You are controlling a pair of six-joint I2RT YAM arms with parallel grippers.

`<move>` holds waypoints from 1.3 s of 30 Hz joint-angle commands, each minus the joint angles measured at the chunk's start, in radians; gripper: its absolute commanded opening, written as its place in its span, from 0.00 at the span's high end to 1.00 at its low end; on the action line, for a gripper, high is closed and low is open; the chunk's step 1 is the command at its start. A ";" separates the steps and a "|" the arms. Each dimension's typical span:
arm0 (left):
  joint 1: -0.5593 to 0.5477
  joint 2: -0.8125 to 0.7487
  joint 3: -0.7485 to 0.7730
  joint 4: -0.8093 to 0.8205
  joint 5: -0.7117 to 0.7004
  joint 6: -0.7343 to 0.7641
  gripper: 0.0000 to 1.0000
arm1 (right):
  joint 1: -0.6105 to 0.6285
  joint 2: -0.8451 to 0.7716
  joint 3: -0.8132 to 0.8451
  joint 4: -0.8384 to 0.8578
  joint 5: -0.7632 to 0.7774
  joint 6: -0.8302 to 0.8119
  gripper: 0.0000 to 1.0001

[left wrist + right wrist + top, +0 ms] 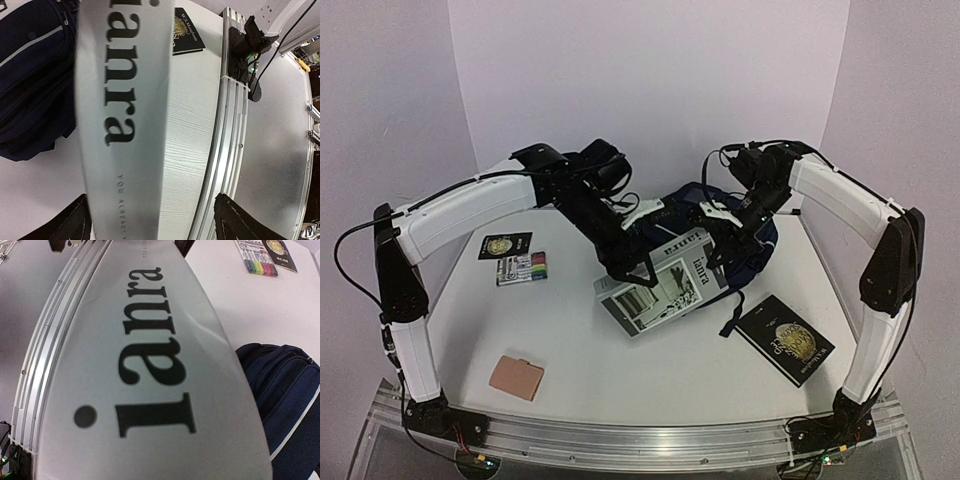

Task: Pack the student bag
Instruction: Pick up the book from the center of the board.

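Note:
The student bag (757, 236), dark navy with a pale stripe, lies at the back centre; it also shows in the wrist views (30, 75) (285, 390). A grey book lettered "ianra" (665, 285) is held up above the table in front of the bag. My left gripper (632, 268) is open at the book's left end, its black fingers (75, 222) wide apart astride the book (125, 125). My right gripper (720, 215) is at the book's upper end by the bag, shut on it. The book (150, 390) fills the right wrist view and hides that gripper's fingers.
A black book with a gold emblem (785, 340) (187, 32) lies at front right. A small black booklet (505, 244) (280, 252) and a marker pack (522, 268) (257, 260) lie at left, a tan card (516, 377) at front left. An aluminium rail (640, 430) edges the table.

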 commanded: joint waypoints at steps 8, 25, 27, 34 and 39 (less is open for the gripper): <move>-0.064 0.059 0.079 -0.053 -0.107 0.086 0.29 | 0.013 -0.008 0.038 -0.054 -0.047 -0.003 0.84; -0.096 0.042 0.000 -0.011 -0.200 0.148 0.54 | 0.012 -0.016 0.048 -0.055 -0.072 0.019 0.86; -0.099 0.043 0.000 -0.011 -0.205 0.139 0.59 | 0.013 -0.014 0.050 -0.056 -0.075 0.021 0.84; -0.044 -0.039 -0.087 0.091 -0.145 -0.045 0.73 | -0.051 0.106 0.244 -0.050 -0.123 0.245 0.41; 0.113 -0.173 -0.283 0.362 -0.039 -0.311 0.85 | -0.159 0.284 0.568 0.019 -0.197 0.546 0.27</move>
